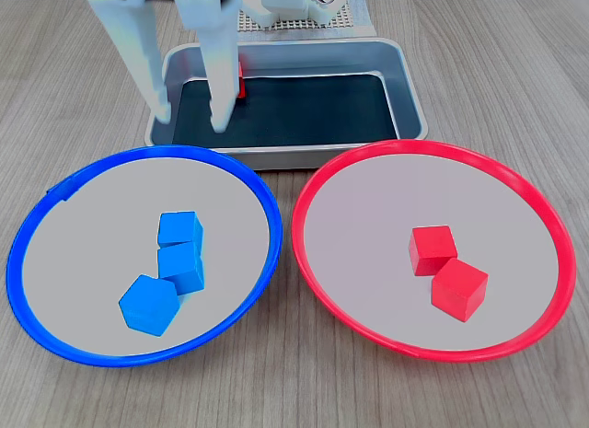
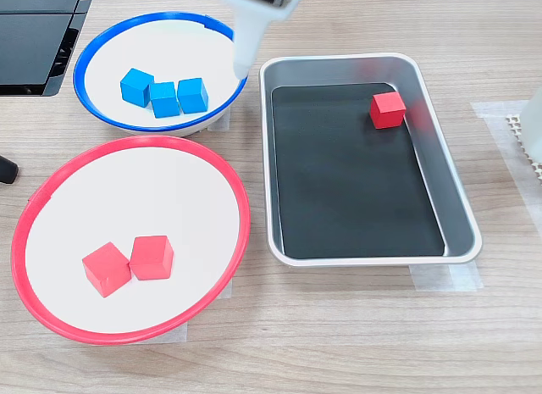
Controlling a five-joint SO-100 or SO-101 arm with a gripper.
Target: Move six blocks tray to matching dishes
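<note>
My gripper (image 1: 191, 117) hangs open by the blue-rimmed dish's edge, just short of the tray (image 1: 409, 97), nothing between its white fingers (image 1: 219, 87). One red block (image 1: 241, 81) lies on the tray's black bottom, half hidden behind a finger in a fixed view and plain near a tray corner (image 2: 387, 109) in the other. The blue-rimmed dish (image 1: 83, 235) holds three blue blocks (image 1: 179, 230) bunched together. Two red blocks (image 1: 433, 248) touch each other in the red-rimmed dish (image 1: 368, 216). Both dishes (image 2: 169, 47) (image 2: 127, 199) and the tray (image 2: 461, 216) appear in both fixed views.
The arm's white base on a perforated plate (image 1: 294, 18) stands behind the tray. A black device (image 2: 34, 30) lies beside the blue-rimmed dish. Tape strips hold tray and dishes to the wooden table (image 2: 356, 335).
</note>
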